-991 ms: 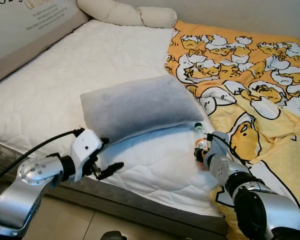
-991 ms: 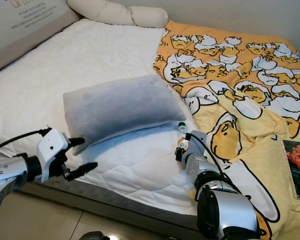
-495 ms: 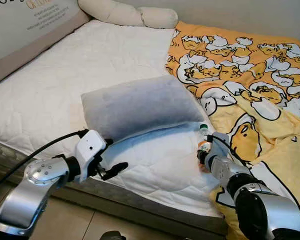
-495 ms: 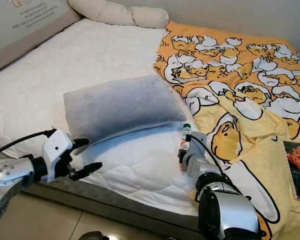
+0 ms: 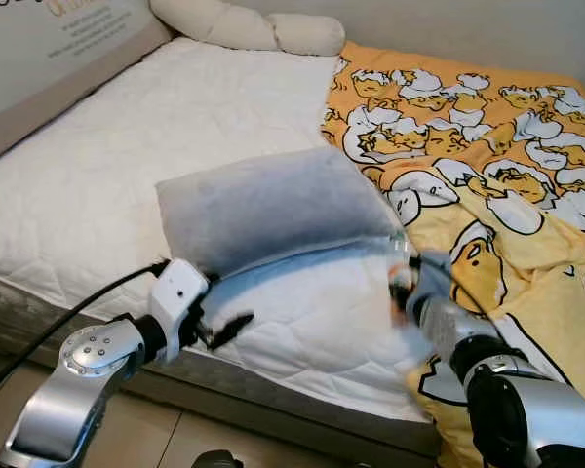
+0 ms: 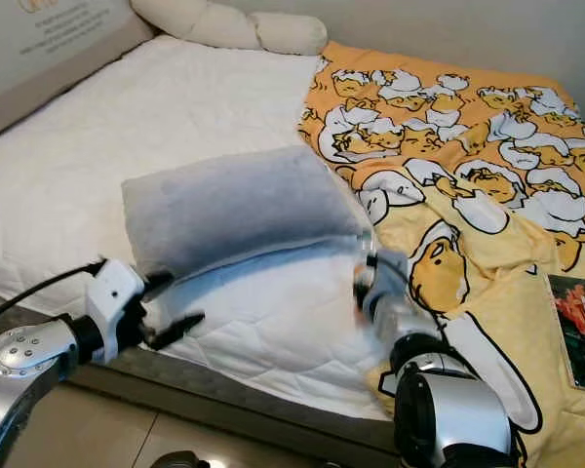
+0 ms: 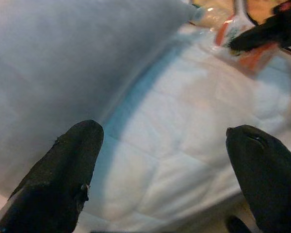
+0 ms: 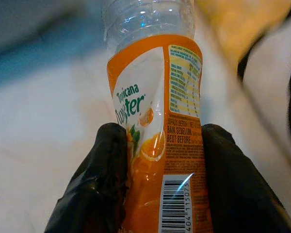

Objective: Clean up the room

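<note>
A bed with a white quilted mattress [image 5: 127,166] carried a grey rectangular pillow [image 5: 268,205] near its middle; a yellow cartoon-print blanket [image 5: 487,166] covered its right side; cream bolster cushions [image 5: 244,27] lay at its head.

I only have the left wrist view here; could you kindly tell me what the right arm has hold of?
Observer: The right pincer is shut on a clear plastic bottle with an orange Tropicana Twister label.
Operator: Thank you. Where does it sit on the bed?
Observer: At the edge of the yellow cartoon blanket, beside the grey pillow.
Operator: And my left pincer?
Observer: The left pincer is open, over the white mattress edge, just below the pillow's near corner.
</note>
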Available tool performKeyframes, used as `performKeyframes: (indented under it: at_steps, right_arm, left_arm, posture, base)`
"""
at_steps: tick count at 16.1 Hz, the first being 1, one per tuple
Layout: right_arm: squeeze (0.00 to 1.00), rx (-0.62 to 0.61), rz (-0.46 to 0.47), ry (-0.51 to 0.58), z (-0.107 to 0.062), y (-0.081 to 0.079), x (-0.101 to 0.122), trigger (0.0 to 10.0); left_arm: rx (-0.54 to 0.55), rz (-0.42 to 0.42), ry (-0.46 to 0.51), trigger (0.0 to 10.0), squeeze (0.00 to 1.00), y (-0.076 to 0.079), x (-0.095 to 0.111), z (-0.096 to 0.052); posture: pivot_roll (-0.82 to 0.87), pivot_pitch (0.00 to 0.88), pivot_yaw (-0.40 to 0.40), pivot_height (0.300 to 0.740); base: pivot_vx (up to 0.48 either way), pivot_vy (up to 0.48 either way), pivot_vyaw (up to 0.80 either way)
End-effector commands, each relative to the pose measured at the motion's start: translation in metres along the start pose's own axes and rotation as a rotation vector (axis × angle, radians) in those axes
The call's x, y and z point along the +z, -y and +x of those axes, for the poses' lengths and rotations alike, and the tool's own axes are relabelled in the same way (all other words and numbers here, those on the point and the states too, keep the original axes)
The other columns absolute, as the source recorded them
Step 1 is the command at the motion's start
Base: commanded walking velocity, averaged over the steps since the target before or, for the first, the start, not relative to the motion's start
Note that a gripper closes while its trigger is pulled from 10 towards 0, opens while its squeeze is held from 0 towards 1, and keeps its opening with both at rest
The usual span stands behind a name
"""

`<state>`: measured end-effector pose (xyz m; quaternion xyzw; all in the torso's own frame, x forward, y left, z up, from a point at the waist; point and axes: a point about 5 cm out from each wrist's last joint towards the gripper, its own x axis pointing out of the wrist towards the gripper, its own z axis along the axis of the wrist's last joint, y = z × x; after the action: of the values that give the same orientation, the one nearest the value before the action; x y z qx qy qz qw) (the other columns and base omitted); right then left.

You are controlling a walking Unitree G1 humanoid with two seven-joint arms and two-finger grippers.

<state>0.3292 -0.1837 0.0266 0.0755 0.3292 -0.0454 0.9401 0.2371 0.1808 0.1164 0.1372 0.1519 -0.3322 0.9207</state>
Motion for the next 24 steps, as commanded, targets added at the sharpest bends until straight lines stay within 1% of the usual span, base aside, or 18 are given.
performKeyframes:
  at_steps: [1, 2, 3, 4, 5, 6, 7, 9, 10, 11, 12, 14, 17, 19, 21, 22, 23, 24]
  right_arm:
    - [0.00, 0.000, -0.002, 0.053, -0.001, 0.006, 0.009, 9.1]
    - [0.00, -0.024, 0.021, 0.124, -0.004, 0.013, 0.017, 10.0]
    - [0.00, -0.030, 0.012, 0.176, -0.006, 0.014, 0.022, 10.0]
    - [0.00, -0.016, -0.016, 0.277, -0.012, 0.013, 0.032, 10.0]
    - [0.00, 0.075, 0.019, 0.405, -0.028, 0.000, 0.043, 10.0]
    - [0.00, 0.166, 0.016, 0.487, -0.043, -0.015, 0.049, 10.0]
    - [0.00, 0.219, -0.014, 0.528, -0.053, -0.025, 0.050, 10.0]
    - [0.00, 0.281, -0.024, 0.597, -0.070, -0.045, 0.050, 10.0]
    - [0.00, 0.280, -0.055, 0.605, -0.072, -0.049, 0.046, 10.0]
    - [0.00, 0.279, -0.061, 0.605, -0.072, -0.051, 0.042, 10.0]
    - [0.00, 0.280, -0.060, 0.603, -0.078, -0.053, 0.036, 10.0]
    - [0.00, 0.289, -0.060, 0.584, -0.082, -0.055, 0.032, 10.0]
    - [0.00, 0.296, -0.040, 0.549, -0.089, -0.057, 0.026, 10.0]
    - [0.00, 0.279, -0.025, 0.531, -0.090, -0.052, 0.023, 10.0]
    - [0.00, 0.270, -0.022, 0.520, -0.090, -0.049, 0.021, 10.0]
    - [0.00, 0.210, -0.014, 0.499, -0.090, -0.041, 0.019, 10.0]
    - [0.00, 0.195, -0.009, 0.492, -0.090, -0.039, 0.018, 10.0]
    - [0.00, 0.181, 0.017, 0.489, -0.090, -0.036, 0.018, 10.0]
  left_arm:
    - [0.078, 0.027, 0.028, 10.0, 0.00, -0.005, 0.005, -0.002]
    - [0.139, -0.017, 0.061, 10.0, 0.00, -0.006, 0.007, -0.002]
    - [0.168, -0.030, 0.074, 10.0, 0.00, -0.007, 0.008, -0.003]
    - [0.247, -0.051, 0.101, 10.0, 0.00, -0.011, 0.009, -0.003]
    - [0.347, -0.070, 0.132, 10.0, 0.00, -0.016, 0.011, -0.002]
    - [0.403, -0.087, 0.143, 10.0, 0.00, -0.017, 0.012, -0.001]
    - [0.434, -0.099, 0.145, 10.0, 0.00, -0.016, 0.011, 0.000]
    - [0.469, -0.110, 0.123, 10.0, 0.00, -0.013, 0.006, 0.003]
    - [0.473, -0.112, 0.115, 10.0, 0.00, -0.011, 0.004, 0.003]
    - [0.473, -0.115, 0.113, 10.0, 0.00, -0.010, 0.003, 0.003]
    - [0.489, -0.111, 0.108, 10.0, 0.00, -0.009, 0.001, 0.001]
    - [0.517, -0.098, 0.105, 10.0, 0.00, -0.011, 0.001, -0.002]
    - [0.561, -0.130, 0.100, 10.0, 0.00, -0.015, 0.001, -0.004]
    - [0.571, -0.112, 0.093, 10.0, 0.00, -0.018, 0.000, -0.002]
    - [0.574, -0.114, 0.100, 10.0, 0.00, -0.019, 0.001, -0.001]
    - [0.564, -0.171, 0.111, 10.0, 0.00, -0.018, 0.002, 0.003]
    - [0.556, -0.193, 0.118, 10.0, 0.00, -0.017, 0.002, 0.004]
    - [0.549, -0.186, 0.130, 10.0, 0.00, -0.017, 0.006, 0.004]
  posture:
    - [0.16, 0.000, -0.066, 0.740]
    - [0.14, 0.000, -0.057, 0.740]
    - [0.14, 0.000, -0.056, 0.740]
    - [0.13, 0.000, -0.052, 0.740]
    - [0.12, 0.000, -0.047, 0.740]
    - [0.12, 0.000, -0.044, 0.740]
    - [0.12, 0.000, -0.043, 0.740]
    - [0.11, 0.000, -0.045, 0.740]
    - [0.11, 0.000, -0.046, 0.740]
    - [0.12, 0.000, -0.048, 0.740]
    - [0.12, 0.000, -0.050, 0.740]
    - [0.12, 0.000, -0.050, 0.740]
    - [0.11, 0.000, -0.043, 0.740]
    - [0.09, 0.000, -0.029, 0.740]
    - [0.09, 0.000, -0.024, 0.740]
    - [0.07, 0.000, -0.005, 0.740]
    - [0.07, 0.000, -0.005, 0.740]
    - [0.06, 0.000, 0.002, 0.740]
  base:
    - [0.000, 0.000, 0.00]
    - [0.000, 0.000, 0.00]
    - [0.000, 0.000, 0.00]
    - [0.000, 0.000, 0.00]
    - [0.000, 0.000, 0.80]
    - [0.000, 0.000, 0.80]
    - [0.000, 0.000, 0.80]
    - [0.000, 0.000, 0.80]
    - [0.000, 0.000, 0.80]
    - [0.000, 0.000, 0.80]
    - [0.000, 0.000, 0.80]
    - [0.000, 0.000, 0.80]
    - [0.000, 0.000, 0.80]
    - [0.000, 0.000, 0.80]
    - [0.000, 0.000, 0.80]
    - [0.000, 0.000, 0.80]
    - [0.000, 0.000, 0.80]
    - [0.000, 0.000, 0.80]
